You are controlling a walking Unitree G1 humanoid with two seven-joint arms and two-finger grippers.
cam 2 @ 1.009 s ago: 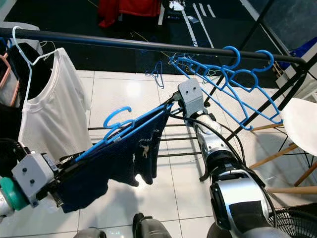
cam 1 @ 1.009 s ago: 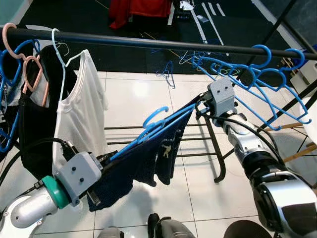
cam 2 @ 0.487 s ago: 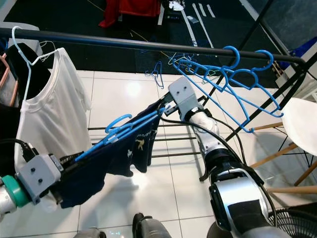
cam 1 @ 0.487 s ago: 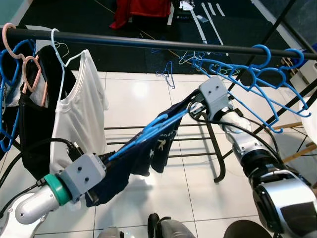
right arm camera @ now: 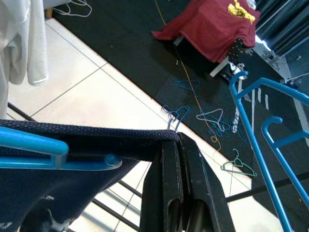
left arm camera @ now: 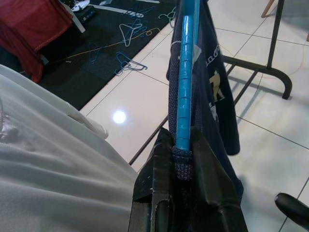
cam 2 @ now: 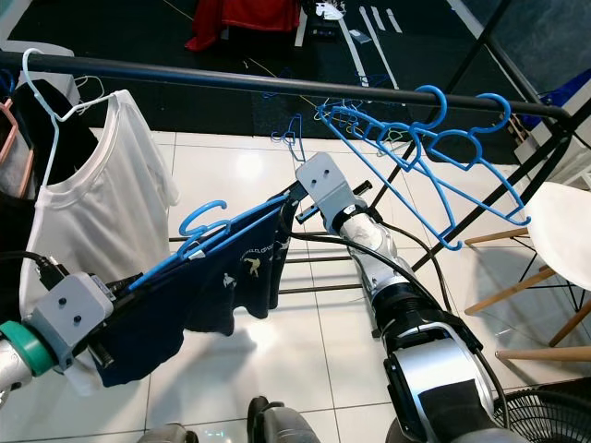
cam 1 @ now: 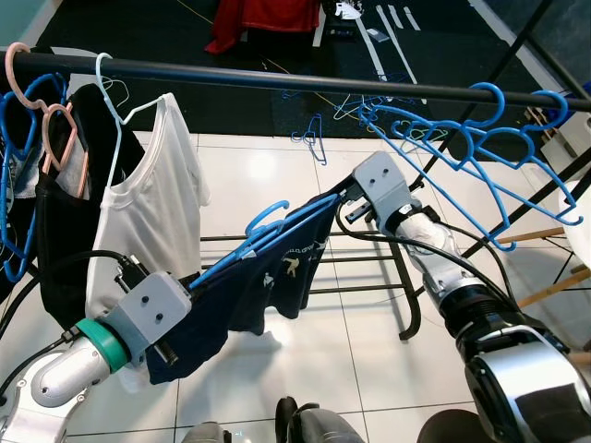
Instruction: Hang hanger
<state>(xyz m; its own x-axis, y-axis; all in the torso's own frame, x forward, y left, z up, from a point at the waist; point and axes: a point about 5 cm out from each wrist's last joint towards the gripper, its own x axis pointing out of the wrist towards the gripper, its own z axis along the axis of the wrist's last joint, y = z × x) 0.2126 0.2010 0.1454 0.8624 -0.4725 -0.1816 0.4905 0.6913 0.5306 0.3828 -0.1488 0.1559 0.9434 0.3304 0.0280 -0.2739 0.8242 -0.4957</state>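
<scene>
Two grippers, one blue hanger (cam 1: 268, 242)

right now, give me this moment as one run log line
step: hanger not yet on rail | left gripper: shut on blue hanger | right gripper: shut on navy shirt | rail: above

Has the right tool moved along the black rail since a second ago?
Yes. The right tool has shifted toward the robot's left under the black rail, away from the empty blue hangers.

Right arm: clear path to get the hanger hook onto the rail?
Probably yes. The blue hanger with the navy garment sits below a bare stretch of rail, between white shirt and empty hangers.
</scene>
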